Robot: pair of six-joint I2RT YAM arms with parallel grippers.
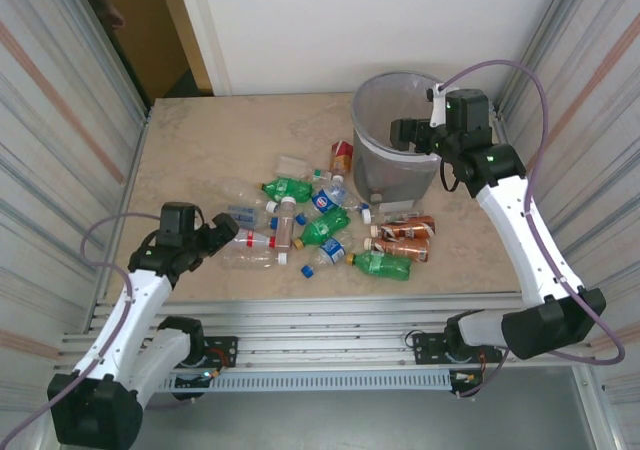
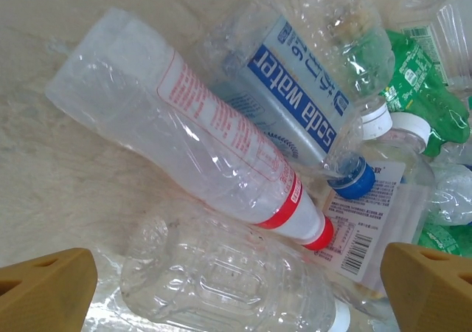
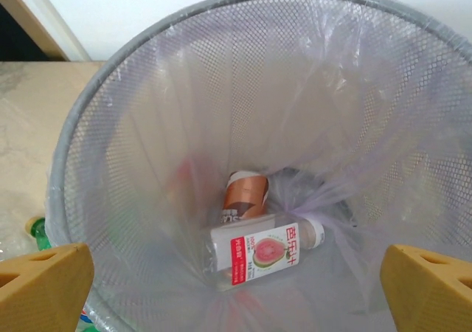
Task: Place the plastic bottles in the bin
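While the overhead cam gives the whole layout, the wrist cams are where the detail is. Left arm first: it sits low with the elbow bent, left tool (image 1: 228, 238) aimed at the near-left edge of the plastic bottles (image 1: 320, 220) heaped on the bench (image 1: 200, 140). Its fingers are spread wide, gripping nothing. Its wrist cam makes labels readable: straight ahead of the tool there's a red-capped clear bottle (image 2: 206, 140), a soda water bottle (image 2: 302, 88) with a blue cap just beyond it, and a crumpled clear bottle (image 2: 228, 280) lying between the pads (image 2: 44, 288).

Count on the bench: roughly thirteen, including three green bottles (image 1: 383, 265) and two brown-labelled bottles (image 1: 405, 236) side by side. The overlap makes an exact number dicey. One bin, two arms.

Over on the right, the other arm is stretched up and far out, wrist bent so the right tool (image 1: 400, 133) hangs over the bin (image 1: 390, 175), also wide open and empty. Straight below it the wrist cam looks inside: two bottles at the bottom, a brown-wrapped bottle (image 3: 243, 195) and a guava-label bottle (image 3: 262, 254).
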